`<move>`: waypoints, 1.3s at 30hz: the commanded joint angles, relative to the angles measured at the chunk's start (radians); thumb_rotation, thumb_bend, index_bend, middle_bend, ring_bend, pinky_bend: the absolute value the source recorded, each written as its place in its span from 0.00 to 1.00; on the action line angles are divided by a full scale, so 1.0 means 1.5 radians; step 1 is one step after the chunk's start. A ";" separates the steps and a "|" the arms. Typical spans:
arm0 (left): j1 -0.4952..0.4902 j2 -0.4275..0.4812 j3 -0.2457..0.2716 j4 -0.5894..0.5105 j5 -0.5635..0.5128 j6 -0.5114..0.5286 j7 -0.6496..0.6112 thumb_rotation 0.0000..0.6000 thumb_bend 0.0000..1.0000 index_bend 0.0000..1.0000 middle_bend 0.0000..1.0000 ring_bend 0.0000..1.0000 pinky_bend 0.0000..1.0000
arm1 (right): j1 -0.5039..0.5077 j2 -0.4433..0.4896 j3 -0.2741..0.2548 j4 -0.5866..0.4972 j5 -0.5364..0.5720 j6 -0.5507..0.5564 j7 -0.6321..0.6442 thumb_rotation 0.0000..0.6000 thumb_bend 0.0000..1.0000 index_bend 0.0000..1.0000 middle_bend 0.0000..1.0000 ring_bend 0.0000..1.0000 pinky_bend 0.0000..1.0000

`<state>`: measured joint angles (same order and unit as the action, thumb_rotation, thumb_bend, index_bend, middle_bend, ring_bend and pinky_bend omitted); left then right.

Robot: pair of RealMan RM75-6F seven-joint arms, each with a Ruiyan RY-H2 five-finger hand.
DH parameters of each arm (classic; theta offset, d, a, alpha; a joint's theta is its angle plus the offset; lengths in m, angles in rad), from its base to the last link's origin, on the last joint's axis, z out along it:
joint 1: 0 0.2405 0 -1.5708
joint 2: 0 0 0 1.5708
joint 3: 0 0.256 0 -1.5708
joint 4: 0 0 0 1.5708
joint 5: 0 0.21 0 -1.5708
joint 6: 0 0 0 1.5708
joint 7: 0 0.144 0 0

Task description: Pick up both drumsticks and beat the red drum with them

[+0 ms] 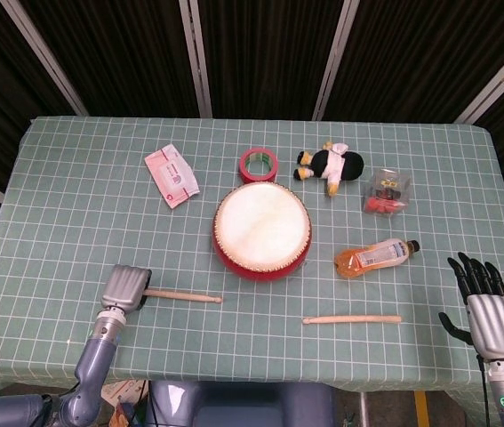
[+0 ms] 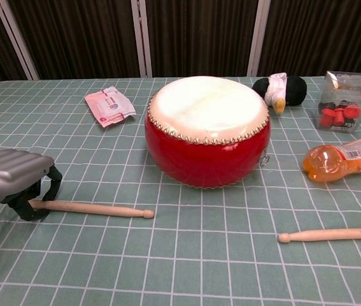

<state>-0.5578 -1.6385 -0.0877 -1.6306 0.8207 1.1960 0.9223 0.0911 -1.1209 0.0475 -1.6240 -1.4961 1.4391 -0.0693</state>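
Left hand (image 2: 11, 180), ribbed grey metal shell with black fingers (image 2: 53, 183), sat at lower left of the chest view, fingers curled down around the butt end of the left drumstick (image 2: 97, 209). That stick was plain pale wood with a rounded tip and lay flat on the desk (image 1: 74, 222), which wore a green cloth with a white grid. Couldn't tell if the grip was fully closed.

Right hand (image 1: 487, 311) was at the lower right corner of the head view, black fingers (image 1: 476, 271) spread and straight, holding nothing. Right drumstick (image 1: 352, 318) lay well apart from it, lower centre-right.

Red drum (image 2: 207, 131) sat mid-frame: round, glossy red shell, off-white skin, studded rim.

Behind it: red tape ring (image 1: 258, 165), plush toy (image 1: 329, 165). Orange bottle (image 1: 374, 257) lay on its side at right.
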 commanded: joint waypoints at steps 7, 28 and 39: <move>0.012 0.068 -0.009 -0.087 0.083 0.029 -0.083 1.00 0.55 0.75 1.00 1.00 1.00 | 0.000 0.001 -0.001 -0.002 0.000 0.000 -0.001 1.00 0.31 0.00 0.00 0.00 0.00; 0.092 0.304 -0.019 -0.286 0.213 0.085 -0.308 1.00 0.57 0.78 1.00 1.00 1.00 | 0.010 -0.004 -0.019 -0.014 -0.053 -0.002 -0.022 1.00 0.31 0.23 0.67 0.74 0.64; 0.102 0.347 -0.020 -0.309 0.207 0.072 -0.352 1.00 0.57 0.78 1.00 1.00 1.00 | 0.060 -0.036 -0.025 -0.103 -0.003 -0.122 -0.180 1.00 0.31 0.40 0.99 1.00 0.92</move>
<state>-0.4054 -1.1192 -0.1188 -2.0929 1.1321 1.3049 0.3960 0.1554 -1.1459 0.0020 -1.7473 -1.5371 1.3002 -0.2778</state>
